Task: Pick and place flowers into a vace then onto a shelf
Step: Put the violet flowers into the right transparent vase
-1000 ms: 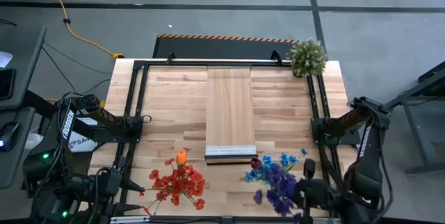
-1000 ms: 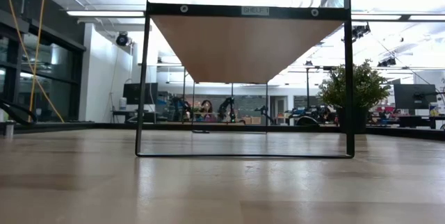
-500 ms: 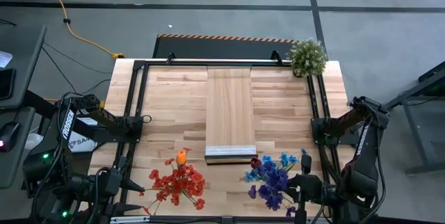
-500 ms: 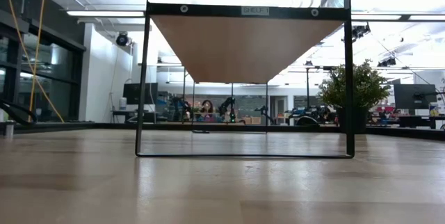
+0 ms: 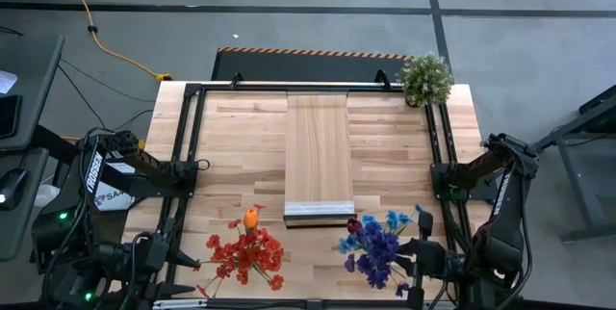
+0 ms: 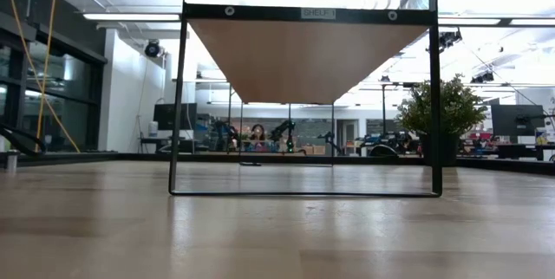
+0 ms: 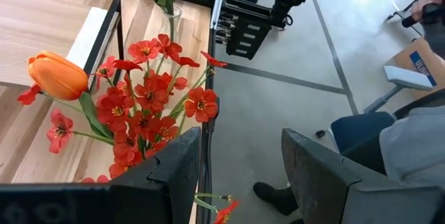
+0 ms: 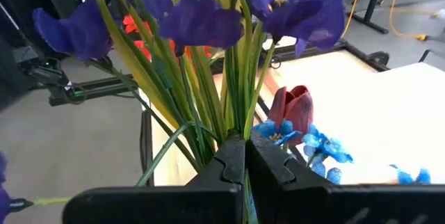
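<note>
A bunch of flowers with purple, blue and dark maroon heads is near the table's near edge, right of centre. My right gripper is shut on its green stems. A red bunch with an orange tulip is near the near edge, left of centre, and also shows in the left wrist view. What the red bunch rests on does not show. My left gripper is open and empty just left of the red bunch, at the table's near left corner. The light-wood shelf runs down the table's middle. My right gripper pinches several green stems of the purple and blue bunch between its two shut fingers, well below the heads. It comes at them from the table's right side, and the heads spread leftward past the fingers. Whether the bunch is clear of the table, I cannot tell.
A bushy potted plant stands at the far right corner. The shelf's black frame stands on the tabletop, with its pale front edge between the two bunches. A person's legs and shoe show beyond the near edge.
The purple and blue bunch has shifted in my right gripper's hold. Its purple heads have drawn back from the near edge, a little toward the left and far side. My right gripper now shows beside them instead of under them. My left arm has kept still.
</note>
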